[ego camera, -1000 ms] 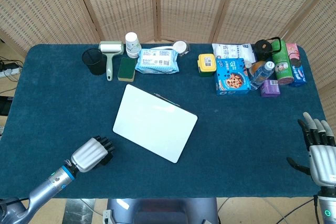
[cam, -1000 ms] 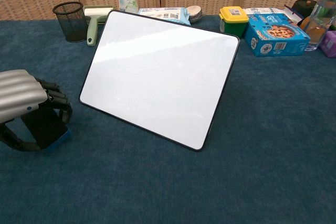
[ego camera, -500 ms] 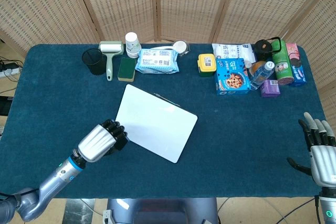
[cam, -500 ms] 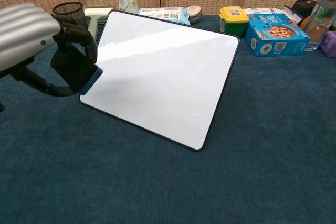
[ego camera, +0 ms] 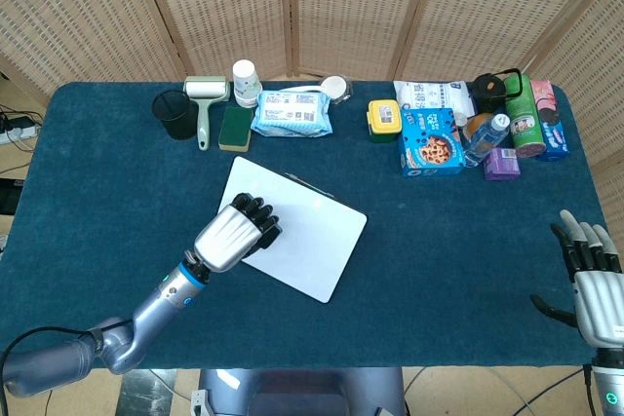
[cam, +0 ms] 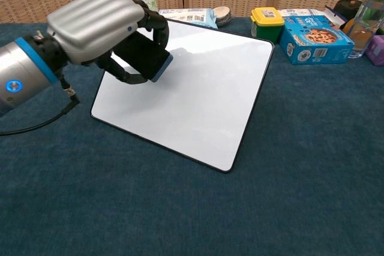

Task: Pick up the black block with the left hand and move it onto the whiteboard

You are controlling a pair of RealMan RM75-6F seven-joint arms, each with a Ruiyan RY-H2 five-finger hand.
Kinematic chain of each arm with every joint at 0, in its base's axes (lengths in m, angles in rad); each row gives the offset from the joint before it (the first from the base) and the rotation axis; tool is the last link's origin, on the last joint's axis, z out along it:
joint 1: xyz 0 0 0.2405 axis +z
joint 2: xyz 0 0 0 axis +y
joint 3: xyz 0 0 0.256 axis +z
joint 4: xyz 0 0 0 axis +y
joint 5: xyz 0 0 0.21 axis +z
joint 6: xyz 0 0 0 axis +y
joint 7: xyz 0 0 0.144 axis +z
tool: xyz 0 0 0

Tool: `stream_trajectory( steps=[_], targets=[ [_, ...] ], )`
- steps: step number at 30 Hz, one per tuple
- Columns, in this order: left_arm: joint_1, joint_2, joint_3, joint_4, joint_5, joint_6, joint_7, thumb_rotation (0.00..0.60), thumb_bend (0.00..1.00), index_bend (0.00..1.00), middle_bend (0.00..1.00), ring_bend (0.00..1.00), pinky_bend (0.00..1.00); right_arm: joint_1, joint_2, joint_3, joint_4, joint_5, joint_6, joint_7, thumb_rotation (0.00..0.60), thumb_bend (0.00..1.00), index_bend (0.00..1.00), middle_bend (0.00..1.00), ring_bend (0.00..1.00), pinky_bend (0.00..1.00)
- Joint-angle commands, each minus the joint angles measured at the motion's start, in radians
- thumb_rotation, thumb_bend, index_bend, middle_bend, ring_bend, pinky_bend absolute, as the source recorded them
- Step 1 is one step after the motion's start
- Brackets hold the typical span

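My left hand [ego camera: 239,229] [cam: 102,25] grips the black block [cam: 143,55], a flat dark piece with a blue edge, and holds it in the air above the left part of the whiteboard [ego camera: 312,241] [cam: 204,94]. The board lies flat on the blue tablecloth, tilted at an angle. In the head view the block is mostly hidden under the curled fingers. My right hand [ego camera: 593,275] hovers at the table's right front edge, fingers spread, holding nothing.
Along the back stand a black mesh cup [ego camera: 175,114], a lint roller [ego camera: 205,104], a paper cup [ego camera: 245,82], a wipes pack [ego camera: 292,112], a yellow box [ego camera: 384,120], a blue cookie box [ego camera: 430,142] and bottles [ego camera: 487,135].
My left hand lifted the black block from the table at the front left and carried it right and forward, so it now hangs over the whiteboard. The right hand stayed put.
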Motion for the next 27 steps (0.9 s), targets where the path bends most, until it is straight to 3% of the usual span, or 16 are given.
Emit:
stream_trajectory(
  steps=[1, 10, 14, 18, 21, 27],
  targets=[
    [-0.032, -0.034, -0.021, 0.037, -0.027, -0.027, 0.026, 0.600, 0.27, 0.53, 0.48, 0.34, 0.47, 0.000, 0.006, 0.004, 0.002, 0.009, -0.002, 0.015, 0.600, 0.00, 0.05, 0.00, 0.00, 0.00],
    [-0.063, -0.106, -0.028, 0.120, -0.059, -0.018, 0.052, 0.600, 0.26, 0.53, 0.48, 0.34, 0.46, 0.005, 0.012, 0.005, 0.008, 0.018, -0.017, 0.037, 0.600, 0.00, 0.05, 0.00, 0.00, 0.00],
    [-0.067, -0.123, -0.017, 0.146, -0.072, -0.018, 0.056, 0.600, 0.25, 0.51, 0.34, 0.20, 0.37, 0.008, 0.012, 0.004, 0.010, 0.019, -0.023, 0.040, 0.600, 0.00, 0.05, 0.00, 0.00, 0.00],
    [-0.069, -0.129, -0.009, 0.149, -0.086, -0.022, 0.064, 0.600, 0.25, 0.20, 0.08, 0.02, 0.25, 0.008, 0.012, 0.003, 0.009, 0.016, -0.021, 0.038, 0.600, 0.00, 0.05, 0.00, 0.00, 0.00],
    [-0.069, -0.131, 0.000, 0.149, -0.082, -0.002, 0.052, 0.600, 0.23, 0.02, 0.00, 0.00, 0.19, 0.006, 0.014, 0.004, 0.008, 0.017, -0.018, 0.041, 0.600, 0.00, 0.05, 0.00, 0.00, 0.00],
    [-0.064, -0.120, 0.018, 0.144, -0.068, 0.039, 0.015, 0.600, 0.23, 0.00, 0.00, 0.00, 0.17, 0.007, 0.015, 0.003, 0.010, 0.017, -0.019, 0.044, 0.600, 0.00, 0.05, 0.00, 0.00, 0.00]
  ],
)
